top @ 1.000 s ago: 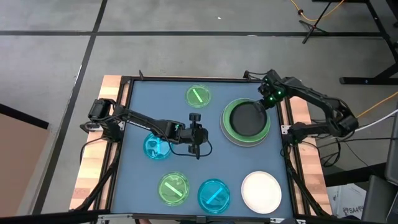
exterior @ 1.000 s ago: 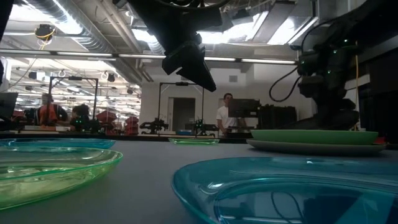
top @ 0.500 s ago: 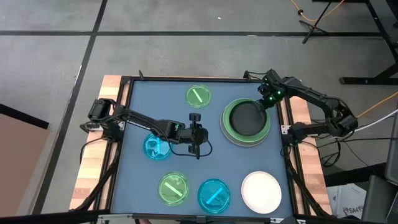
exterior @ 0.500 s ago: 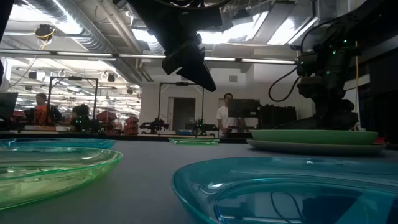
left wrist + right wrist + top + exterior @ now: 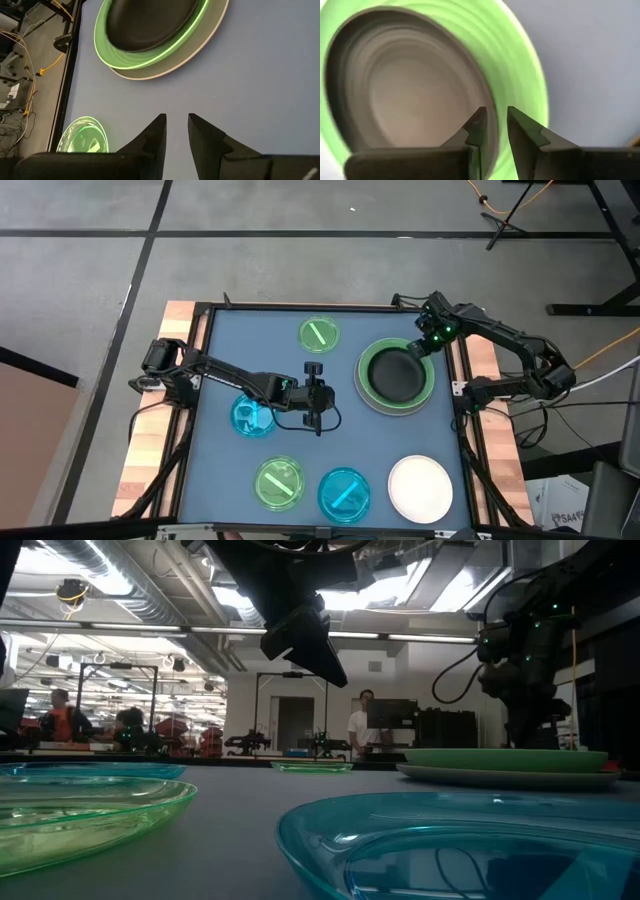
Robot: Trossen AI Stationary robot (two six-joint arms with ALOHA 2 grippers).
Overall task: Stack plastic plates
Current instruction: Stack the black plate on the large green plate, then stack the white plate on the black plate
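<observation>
1. Worktop: blue mat in a dark frame, both arms over it, plates scattered across it.
2. Stack at about 2 o'clock from the mat's centre: grey plate at the bottom, light green plate on it, black plate on top.
3. White plate alone at 5 o'clock, well apart from the stack.
4. Small translucent plates, loose: green plate at 12 o'clock, blue plate at 9, second green plate at 7, second blue plate at 6.
5. Right hand hangs over the stack's rim at 1 o'clock; fingers stand a narrow gap apart and nothing sits between them, the black plate's edge just below in the wrist view.
6. Left hand hovers mid-mat, fingers a slit apart, empty, pointing toward the stack at its 3 o'clock.
7. Judgement: the white plate looks next by size; it lies at 6 o'clock from the right hand, the nearer arm. Round plate, no long axis; any rim grip serves.
</observation>
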